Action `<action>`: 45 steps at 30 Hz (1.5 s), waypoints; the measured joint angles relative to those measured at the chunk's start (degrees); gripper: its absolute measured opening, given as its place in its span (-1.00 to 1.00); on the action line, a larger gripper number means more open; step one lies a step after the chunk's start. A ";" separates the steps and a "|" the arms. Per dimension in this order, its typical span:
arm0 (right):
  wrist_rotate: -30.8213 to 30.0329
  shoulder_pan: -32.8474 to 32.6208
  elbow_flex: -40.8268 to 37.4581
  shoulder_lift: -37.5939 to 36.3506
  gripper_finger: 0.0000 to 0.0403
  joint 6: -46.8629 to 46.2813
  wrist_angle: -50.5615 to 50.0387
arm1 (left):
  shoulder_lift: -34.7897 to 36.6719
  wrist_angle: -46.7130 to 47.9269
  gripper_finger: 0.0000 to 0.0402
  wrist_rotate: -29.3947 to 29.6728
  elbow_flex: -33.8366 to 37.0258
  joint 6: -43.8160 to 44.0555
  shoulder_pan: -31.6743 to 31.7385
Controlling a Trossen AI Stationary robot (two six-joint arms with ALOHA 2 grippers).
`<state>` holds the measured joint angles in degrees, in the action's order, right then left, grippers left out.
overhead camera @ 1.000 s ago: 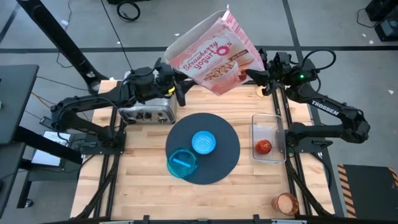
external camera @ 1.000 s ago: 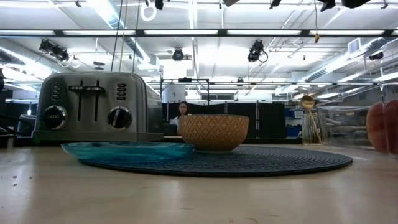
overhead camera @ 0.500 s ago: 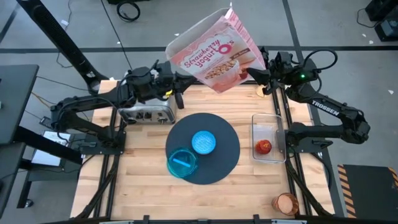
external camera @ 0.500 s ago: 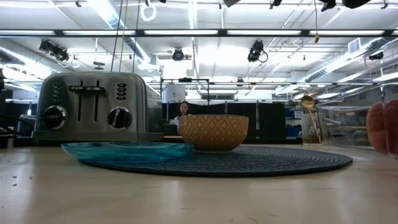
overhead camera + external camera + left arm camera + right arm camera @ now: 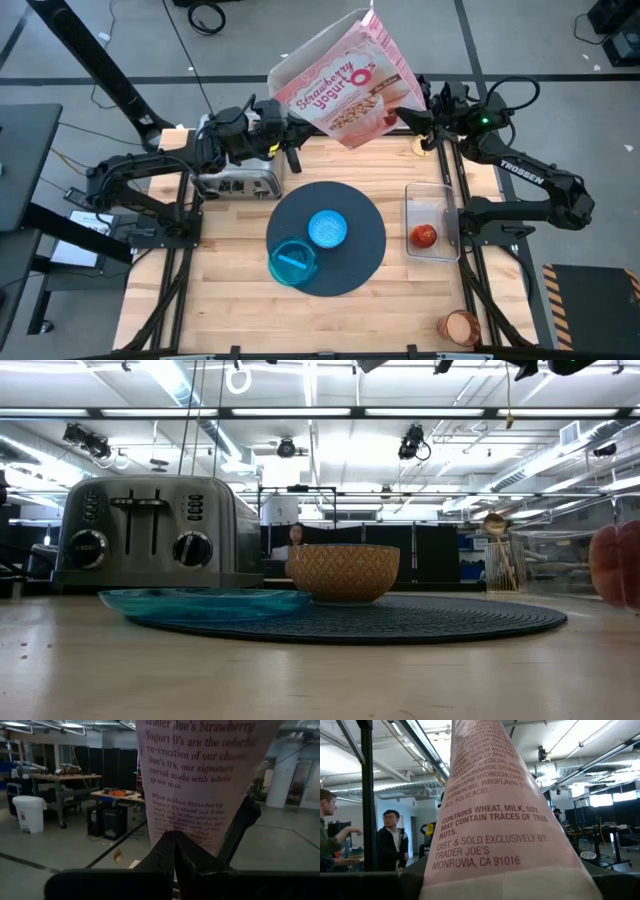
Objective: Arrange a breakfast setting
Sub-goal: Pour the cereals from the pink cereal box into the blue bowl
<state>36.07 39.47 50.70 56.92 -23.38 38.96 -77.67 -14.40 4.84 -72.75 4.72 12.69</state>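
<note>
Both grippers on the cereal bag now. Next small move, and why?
Probably carry the cereal bag toward the blue bowl on the mat. The left gripper and right gripper pinch its opposite sides, holding it over the table's far edge, not yet above the bowl.

You have a pink cereal box (image 5: 345,85) raised in the air beyond the silver toaster (image 5: 238,180), tilted, with its open top turned toward the left. The toaster stands at the table's (image 5: 230,310) far left corner. Well to the toaster's right lies a clear plastic container (image 5: 432,222). Two people (image 5: 390,842) stand in the room behind.
</note>
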 joint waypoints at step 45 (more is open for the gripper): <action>6.80 0.71 -0.13 -29.59 -0.03 4.49 -60.58 | 14.81 52.32 -0.97 7.63 0.04 15.72 -9.14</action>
<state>42.87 40.18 50.57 27.33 -18.89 -21.62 -62.86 37.92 12.47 -72.71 20.45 3.55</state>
